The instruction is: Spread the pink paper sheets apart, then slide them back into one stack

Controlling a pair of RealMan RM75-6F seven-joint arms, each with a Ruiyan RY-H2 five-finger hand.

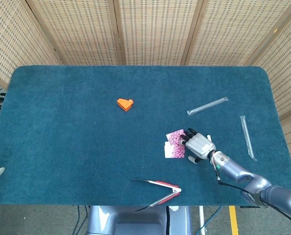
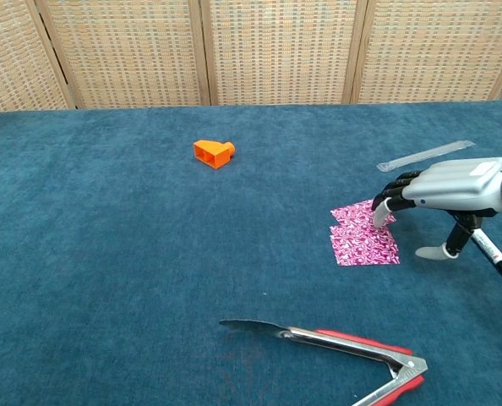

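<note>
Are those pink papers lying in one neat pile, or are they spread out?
Partly spread. The pink paper sheets overlap, but their edges are offset, one sticking out toward the far side. The right hand has fingertips on the far sheet.

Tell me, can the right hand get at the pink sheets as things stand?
Probably yes. The right hand is already at the right edge of the pink sheets, fingertips on or just above the far sheet. Nothing lies between them; the tongs sit well nearer the camera.
</note>
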